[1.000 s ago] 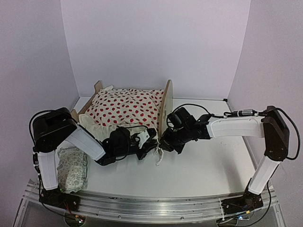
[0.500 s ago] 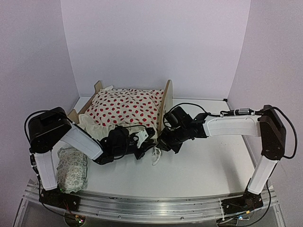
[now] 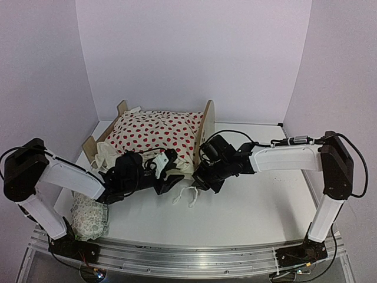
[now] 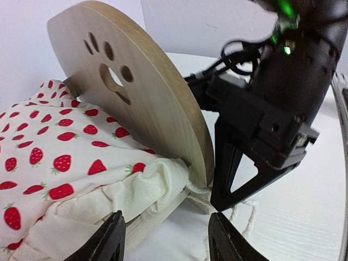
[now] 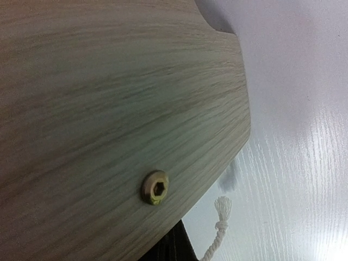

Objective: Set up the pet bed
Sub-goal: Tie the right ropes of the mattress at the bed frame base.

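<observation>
left gripper just released white cord; jaws apart, withdrawn | right gripper closed beside headboard | blanket likely laid; pillow remains

The headboard of the pet bed is pale plywood, matt and bare-looking, with fine straight grain. A brass-coloured metal hex bolt with a dull shine sits in the headboard's outer face. Against the headboard's inner face lies the blanket — soft cream cloth, its edge crinkled into a ruffle. At the headboard's foot trails a white twisted cord, knotted and frayed at the end. The tabletop under the headboard is white, faintly grained, with a slight sheen. Beside the headboard, the right gripper is black plastic — matt and smooth.
</observation>
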`<state>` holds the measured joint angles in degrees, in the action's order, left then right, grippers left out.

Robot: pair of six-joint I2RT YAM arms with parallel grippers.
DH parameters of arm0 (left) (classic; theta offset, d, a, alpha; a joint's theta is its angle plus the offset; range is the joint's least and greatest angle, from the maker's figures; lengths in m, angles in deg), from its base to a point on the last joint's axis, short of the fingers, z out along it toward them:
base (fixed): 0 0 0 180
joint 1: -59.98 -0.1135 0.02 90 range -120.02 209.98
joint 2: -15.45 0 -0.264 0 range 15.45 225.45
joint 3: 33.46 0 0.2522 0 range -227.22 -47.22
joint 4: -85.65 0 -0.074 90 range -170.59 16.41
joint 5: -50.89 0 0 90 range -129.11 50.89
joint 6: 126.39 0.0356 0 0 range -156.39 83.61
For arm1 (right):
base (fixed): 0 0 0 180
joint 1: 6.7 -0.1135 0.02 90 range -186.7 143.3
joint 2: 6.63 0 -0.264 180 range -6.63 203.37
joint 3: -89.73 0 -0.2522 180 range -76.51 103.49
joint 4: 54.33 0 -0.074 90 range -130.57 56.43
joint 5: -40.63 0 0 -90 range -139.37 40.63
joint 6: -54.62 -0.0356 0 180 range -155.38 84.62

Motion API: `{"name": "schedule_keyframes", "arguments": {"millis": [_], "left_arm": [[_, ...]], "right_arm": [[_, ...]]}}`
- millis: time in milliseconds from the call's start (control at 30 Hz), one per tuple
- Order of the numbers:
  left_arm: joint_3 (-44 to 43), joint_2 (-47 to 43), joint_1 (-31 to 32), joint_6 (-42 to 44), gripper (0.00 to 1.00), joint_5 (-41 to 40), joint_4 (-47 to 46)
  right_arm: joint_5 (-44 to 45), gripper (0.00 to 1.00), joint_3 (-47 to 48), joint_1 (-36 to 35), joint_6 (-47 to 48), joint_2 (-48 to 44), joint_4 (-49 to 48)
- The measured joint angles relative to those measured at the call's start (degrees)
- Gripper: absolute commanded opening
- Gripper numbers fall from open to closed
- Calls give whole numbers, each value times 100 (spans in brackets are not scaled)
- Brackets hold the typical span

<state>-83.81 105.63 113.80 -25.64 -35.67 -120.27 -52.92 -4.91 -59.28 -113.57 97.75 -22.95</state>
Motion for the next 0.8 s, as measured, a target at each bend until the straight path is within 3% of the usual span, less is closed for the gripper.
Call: {"name": "schedule_keyframes", "arguments": {"millis": [267, 433, 633, 800], "left_arm": [[3, -1313, -34, -1895, 54, -158, 1441], [34, -1560, -510, -3444, 44, 765, 2162], [117, -1110, -1209, -4969, 39, 2100, 2136], [-36, -242, -1495, -5847, 46, 2698, 2244]], "right_arm": [[174, 0, -177, -24, 13, 2, -153], [190, 0, -311, -24, 15, 9, -400], [190, 0, -373, -24, 234, 11, -497], [202, 0, -487, -24, 761, 11, -636]]}}
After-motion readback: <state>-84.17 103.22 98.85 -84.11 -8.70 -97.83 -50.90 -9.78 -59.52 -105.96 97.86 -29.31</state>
